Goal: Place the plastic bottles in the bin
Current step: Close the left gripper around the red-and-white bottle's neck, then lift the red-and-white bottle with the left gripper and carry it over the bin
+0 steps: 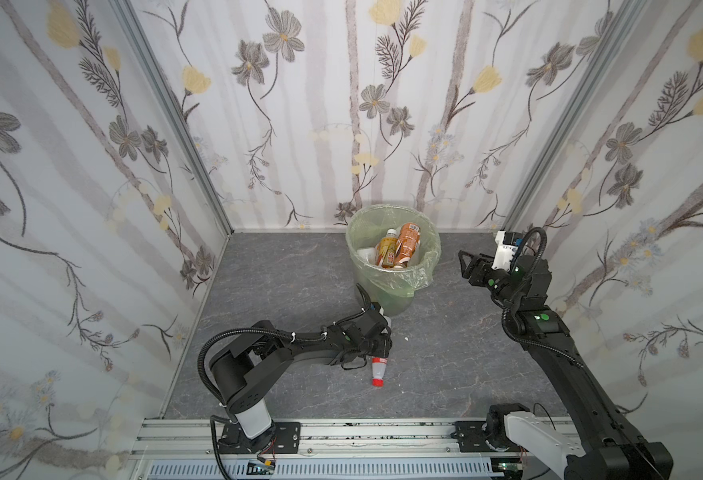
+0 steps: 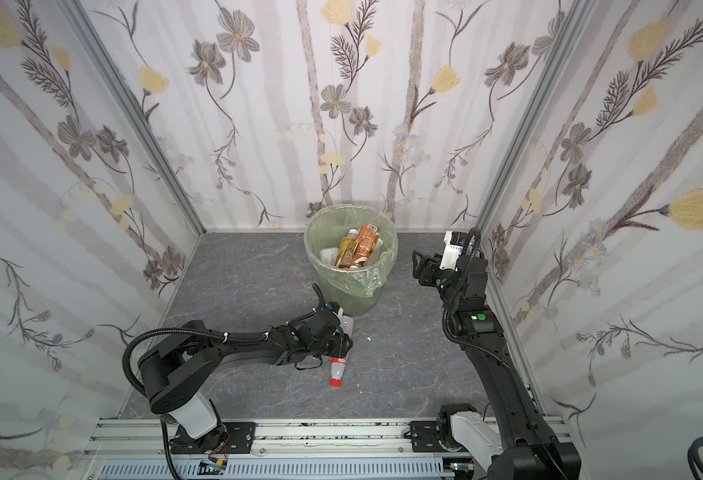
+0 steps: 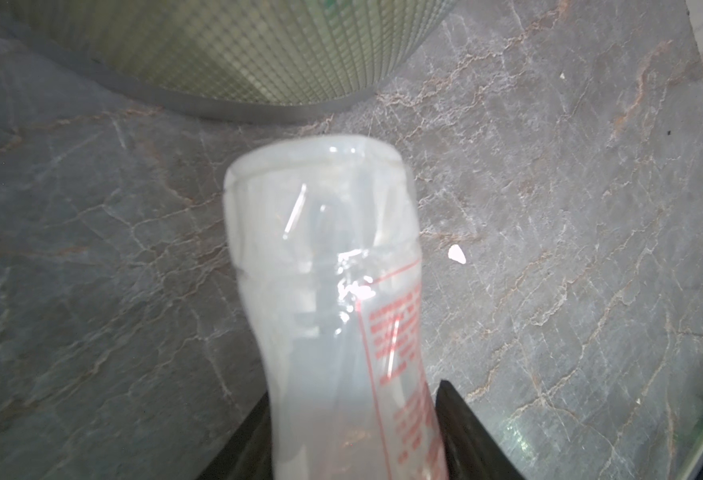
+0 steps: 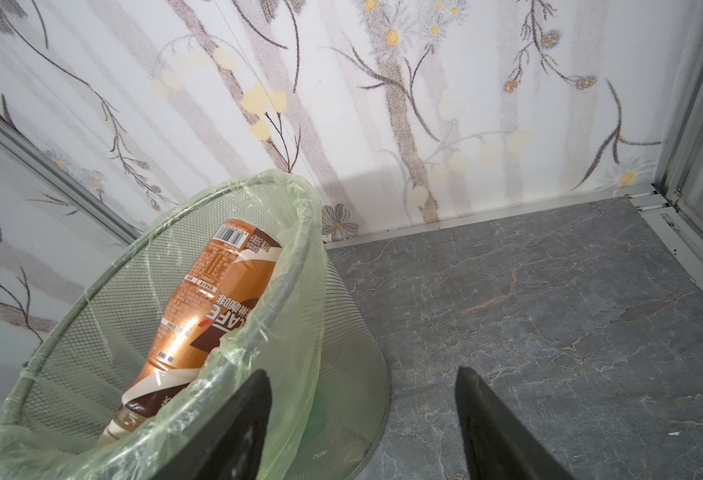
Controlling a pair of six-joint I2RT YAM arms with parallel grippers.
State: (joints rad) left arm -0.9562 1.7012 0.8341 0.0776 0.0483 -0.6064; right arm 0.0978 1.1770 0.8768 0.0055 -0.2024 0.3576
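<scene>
- Plastic bottles [image 1: 397, 247] with amber and brown labels lie in the bin [image 1: 395, 301], which stands at centre frame by the back wall [image 1: 341, 124] in both top views.
- One red-capped bottle [image 1: 379, 368] lies on the grey floor [image 1: 279, 291] just below the bin, its cap toward the lower edge.
- From above we see the left gripper [image 1: 383, 347] covering its middle. Only the left wrist view shows black fingers [image 3: 250, 440] pressed against both sides of the body.
- The right gripper [image 1: 463, 266] hangs right of the bin. Its wrist view shows jaws spread around nothing, and a coffee bottle [image 4: 212, 299] inside.
</scene>
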